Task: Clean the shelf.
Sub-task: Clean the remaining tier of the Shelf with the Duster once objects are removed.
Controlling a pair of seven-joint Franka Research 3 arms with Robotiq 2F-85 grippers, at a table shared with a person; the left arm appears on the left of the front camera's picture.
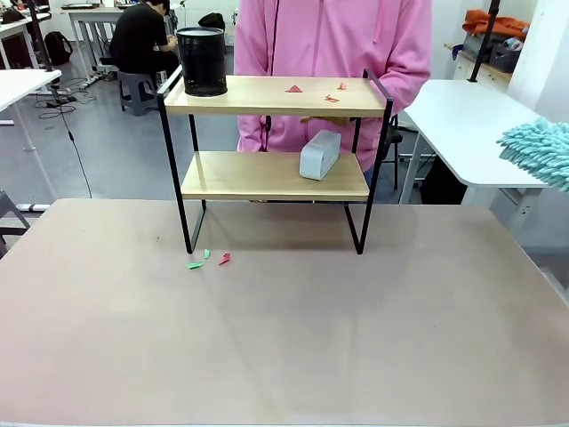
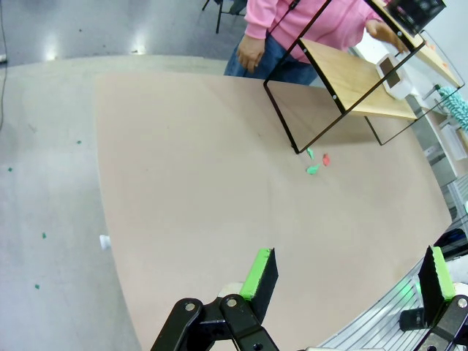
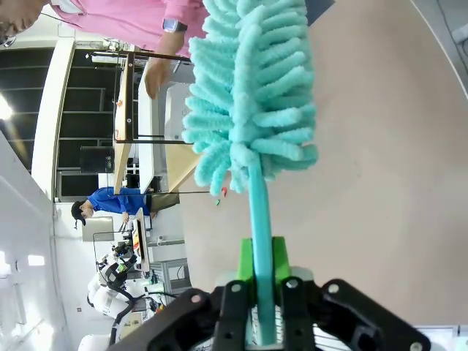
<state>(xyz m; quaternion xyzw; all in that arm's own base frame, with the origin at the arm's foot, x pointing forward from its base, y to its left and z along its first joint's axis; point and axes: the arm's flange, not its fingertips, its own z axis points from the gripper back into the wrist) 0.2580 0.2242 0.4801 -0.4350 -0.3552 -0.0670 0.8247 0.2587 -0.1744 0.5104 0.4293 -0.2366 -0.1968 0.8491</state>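
Right hand (image 3: 262,252) clamps a teal duster (image 3: 252,88), left hand (image 2: 349,257) gapes empty, and the shelf (image 1: 258,96) has pink scraps (image 1: 294,88) on its top board.

Shelf (image 1: 267,96): pale wood boards, black frame. On it a black cylinder (image 1: 202,60), grey box (image 1: 320,155), red scraps (image 1: 294,88). Turquoise duster (image 3: 252,95).

Shelf (image 1: 258,96): matt wood boards, black metal frame; duster (image 3: 248,88): fluffy cloth (plastic handle (image 3: 259,241)).

Grey floor (image 1: 107,169), white side table (image 1: 462,124)
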